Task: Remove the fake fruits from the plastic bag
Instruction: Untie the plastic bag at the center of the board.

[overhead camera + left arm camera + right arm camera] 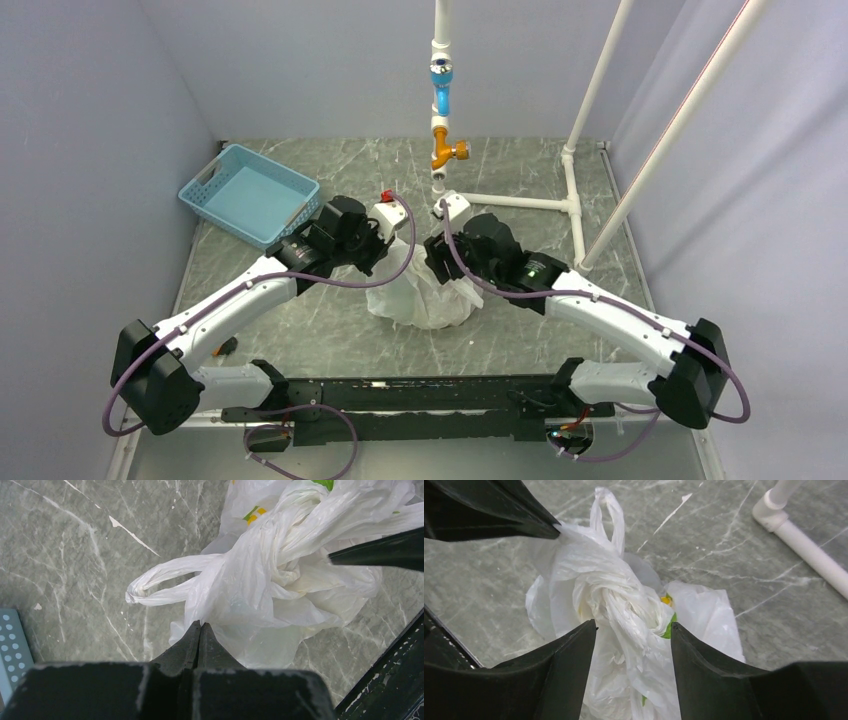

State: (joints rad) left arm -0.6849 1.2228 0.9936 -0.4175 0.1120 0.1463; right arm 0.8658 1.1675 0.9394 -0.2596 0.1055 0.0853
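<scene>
Top view: shows the plastic bag (425, 295) bunched mid-tabletop (300, 330), bare marble all round, blue basket (250, 190) well apart at left. Left wrist: finds the left claw (200, 630) closed, pinching the bag's near film, probably to anchor it; loop handle (160, 580) lying free. Right wrist: finds the right claw (633, 627) open, straddling the twisted neck unclamped; fake fruits presumably inside, partly visible; white pipe (809, 550) well clear.
</scene>
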